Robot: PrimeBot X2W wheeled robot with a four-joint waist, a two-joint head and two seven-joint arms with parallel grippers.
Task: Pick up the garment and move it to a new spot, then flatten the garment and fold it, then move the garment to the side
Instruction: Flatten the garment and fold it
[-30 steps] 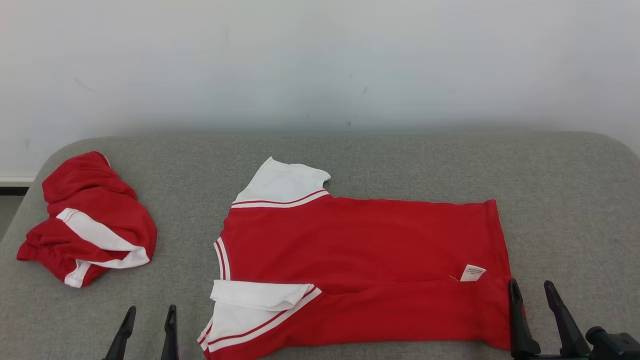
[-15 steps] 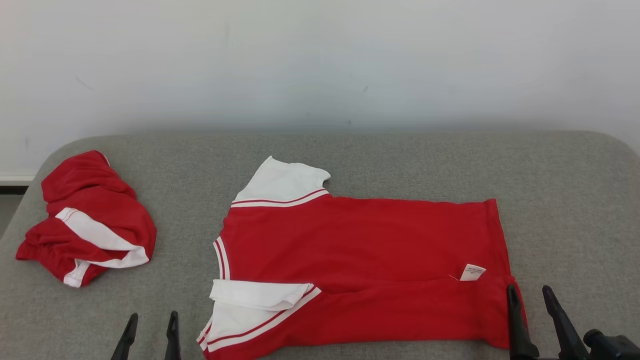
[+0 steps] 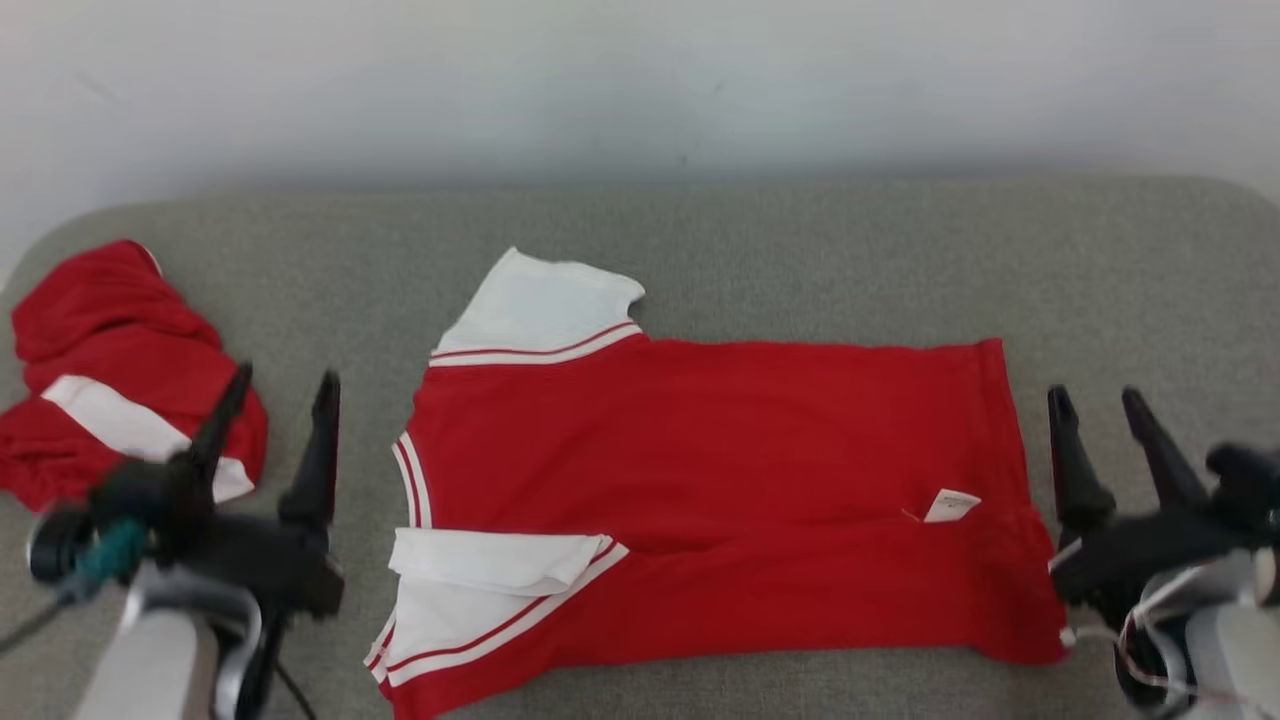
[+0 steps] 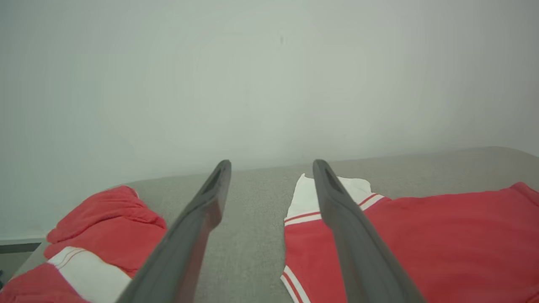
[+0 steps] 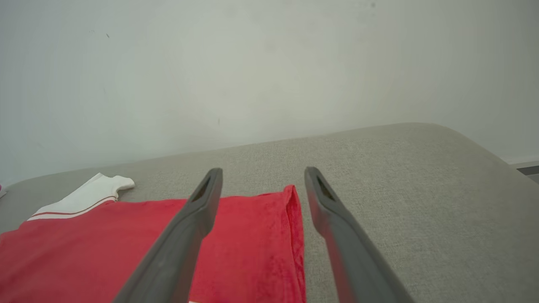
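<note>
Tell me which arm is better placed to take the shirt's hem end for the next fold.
Right. The right gripper hovers open beside the hem of the red shirt; the left gripper sits at the collar end, near the crumpled garment.

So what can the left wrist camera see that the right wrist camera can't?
Left wrist view, not the right: the left gripper, the crumpled red heap in plain sight and the striped neck edge. Right wrist view, not the left: the right gripper and the rounded right end of the pad. Both: the flat red shirt, its white sleeve, grey pad and the pale wall.
</note>
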